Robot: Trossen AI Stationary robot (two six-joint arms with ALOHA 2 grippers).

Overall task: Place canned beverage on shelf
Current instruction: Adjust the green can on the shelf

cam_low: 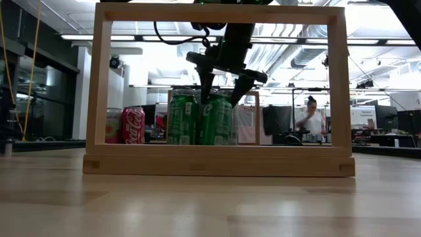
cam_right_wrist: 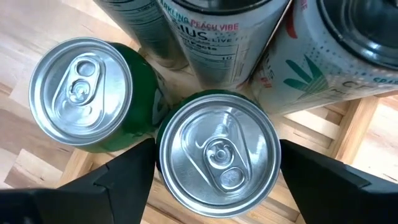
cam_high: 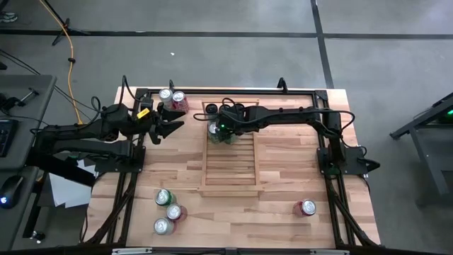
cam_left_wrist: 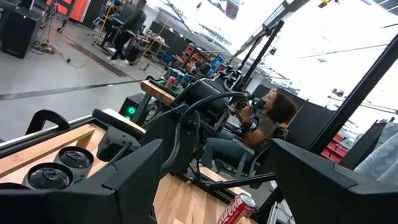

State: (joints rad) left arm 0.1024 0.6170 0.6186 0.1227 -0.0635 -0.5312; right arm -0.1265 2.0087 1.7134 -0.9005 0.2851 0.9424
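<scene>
The light-wood slatted shelf (cam_high: 230,159) lies in the middle of the table. Two green cans stand upright on its far end (cam_low: 182,118), (cam_low: 216,120). My right gripper (cam_high: 221,131) hangs over them, pointing down. It is open, with one finger on each side of the top of the right-hand green can (cam_right_wrist: 217,152); the other green can (cam_right_wrist: 81,90) stands beside it. My left gripper (cam_high: 170,119) is open and empty at the far left, next to two cans (cam_high: 173,99). My right gripper's fingers (cam_right_wrist: 124,177) stand close against two opposite sides of the green can's top rim (cam_right_wrist: 163,155), coming from above. I cannot tell whether they touch it. The can stands upright on the shelf's slats.
Several tall dark-topped cans (cam_high: 233,108) stand at the shelf's far end, right behind the green cans. Three cans (cam_high: 167,211) stand near the front left and a red one (cam_high: 306,207) at the front right. A person (cam_low: 309,118) is in the room beyond.
</scene>
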